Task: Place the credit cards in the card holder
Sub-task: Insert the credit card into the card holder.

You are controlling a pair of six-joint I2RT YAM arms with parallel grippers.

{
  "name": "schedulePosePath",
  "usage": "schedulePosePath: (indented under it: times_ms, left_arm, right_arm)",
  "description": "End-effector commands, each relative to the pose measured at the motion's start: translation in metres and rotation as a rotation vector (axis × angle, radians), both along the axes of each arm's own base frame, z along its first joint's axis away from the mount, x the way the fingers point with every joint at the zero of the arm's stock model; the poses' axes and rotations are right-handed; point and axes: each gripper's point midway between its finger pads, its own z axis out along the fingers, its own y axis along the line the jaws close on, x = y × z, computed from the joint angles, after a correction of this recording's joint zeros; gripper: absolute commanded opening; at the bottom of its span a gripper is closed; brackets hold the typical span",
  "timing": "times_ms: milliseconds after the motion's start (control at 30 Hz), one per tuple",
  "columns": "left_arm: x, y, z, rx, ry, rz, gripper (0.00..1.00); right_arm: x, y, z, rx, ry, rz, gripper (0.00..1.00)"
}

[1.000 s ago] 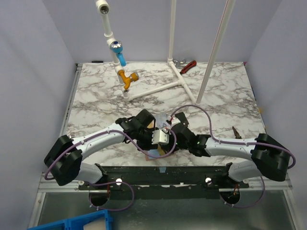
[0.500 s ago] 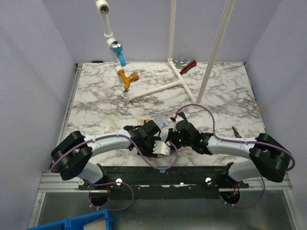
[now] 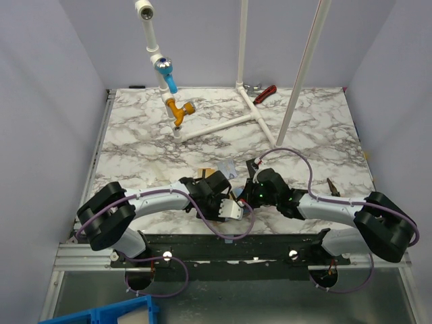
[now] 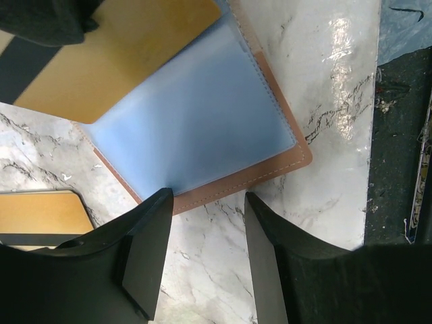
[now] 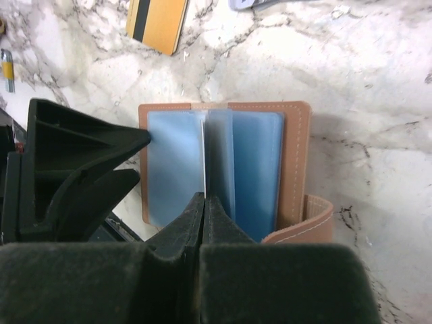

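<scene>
The tan-brown card holder lies open on the marble near the front edge, its blue translucent sleeves showing. My right gripper is shut on a thin leaf that stands on edge over the holder's fold. In the left wrist view that leaf looks like a gold card with a dark stripe. My left gripper is open and empty, just off the holder's stitched edge. It also shows at the holder's left side in the right wrist view. Another gold striped card lies flat beyond. The top view shows both grippers covering the holder.
The table's dark front edge is close to the holder. A pale grey card-like piece lies behind the grippers. A white pipe frame with an orange and blue valve, red-handled pliers and a small tool stand farther off.
My left arm has swung down toward the front edge, its wrist lower and nearer. My right gripper has shifted slightly right and back. Both stay over the holder.
</scene>
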Motion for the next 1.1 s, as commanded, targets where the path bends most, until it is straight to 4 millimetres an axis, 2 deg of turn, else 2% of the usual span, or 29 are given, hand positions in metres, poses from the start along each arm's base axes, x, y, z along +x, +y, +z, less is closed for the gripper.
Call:
schedulePosePath:
  times_ms: [0, 133, 533, 767, 1067]
  left_arm:
    - [-0.003, 0.003, -0.004, 0.041, 0.008, 0.013, 0.48]
    - [-0.003, 0.003, -0.005, 0.048, 0.008, 0.017, 0.48]
    - [-0.001, 0.002, -0.005, 0.07, 0.0, 0.042, 0.47]
    - [-0.002, 0.002, -0.007, 0.09, -0.008, 0.045, 0.45]
    - [-0.004, 0.001, -0.01, 0.12, -0.012, 0.042, 0.42]
  right_arm:
    - [0.012, -0.005, -0.002, 0.022, -0.004, -0.066, 0.01]
    - [0.015, -0.004, -0.004, 0.043, 0.006, -0.085, 0.01]
    - [0.006, -0.003, -0.014, 0.076, 0.062, -0.06, 0.01]
    - [-0.006, -0.014, -0.028, 0.047, 0.116, -0.064, 0.01]
    - [-0.022, -0.019, -0.045, 0.011, 0.186, -0.019, 0.01]
